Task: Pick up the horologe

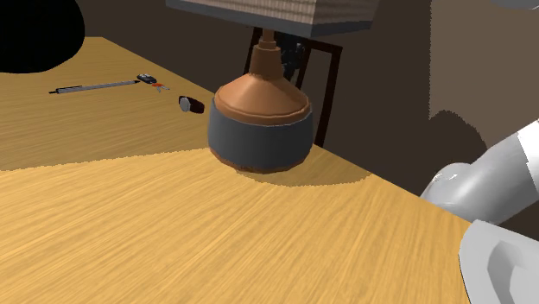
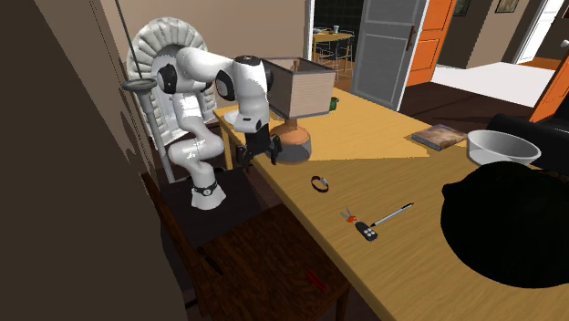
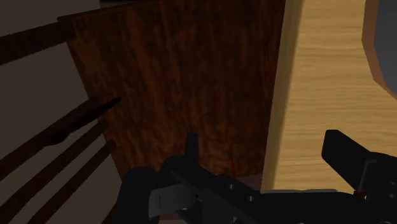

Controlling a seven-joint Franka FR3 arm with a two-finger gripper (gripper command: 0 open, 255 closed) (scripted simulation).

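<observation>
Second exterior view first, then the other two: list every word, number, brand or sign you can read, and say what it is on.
No readable text in these pictures.
Book: the cover shows a mottled pattern, with no letters legible.
Watch: too small for any numerals or brand to be read.
Key fob: too small to show any legible marking.

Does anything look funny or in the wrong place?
Yes. The pincer hangs beside the table, over a dark wooden chair seat, not above the wristwatch lying on the table.
</observation>
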